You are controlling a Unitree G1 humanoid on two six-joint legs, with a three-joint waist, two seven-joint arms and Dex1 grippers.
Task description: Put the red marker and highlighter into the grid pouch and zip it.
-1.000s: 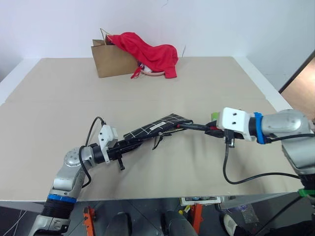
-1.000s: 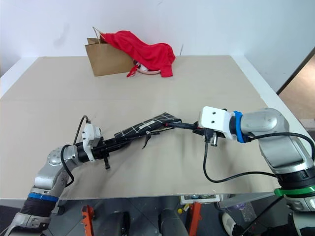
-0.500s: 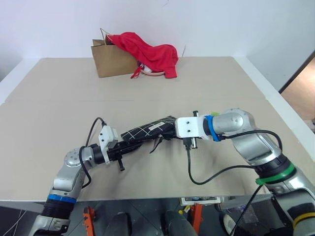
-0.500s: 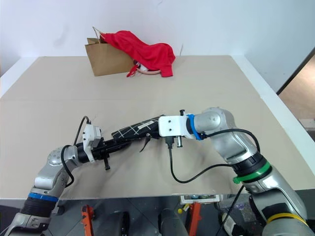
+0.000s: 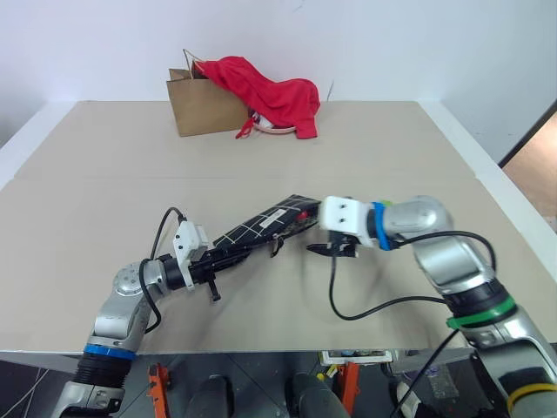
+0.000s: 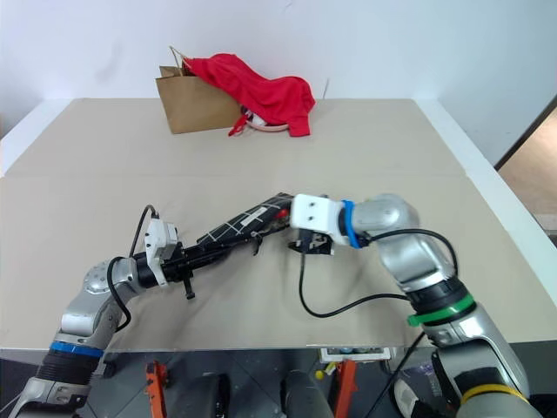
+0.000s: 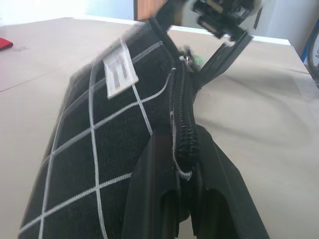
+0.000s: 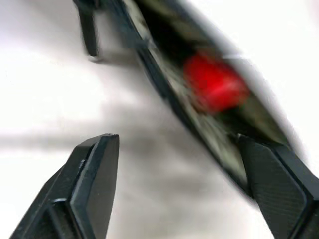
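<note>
With left pincer clamped on black white-gridded fabric pouch, right pincer apart at 3 o'clock, green highlighter still to go in.

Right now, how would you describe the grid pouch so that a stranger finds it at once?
On the tan table, look near the middle, between the two grippers. The grid pouch is a flat black fabric case with thin white lines and a small white label. The brown paper bag with red cloth stands far behind.
</note>
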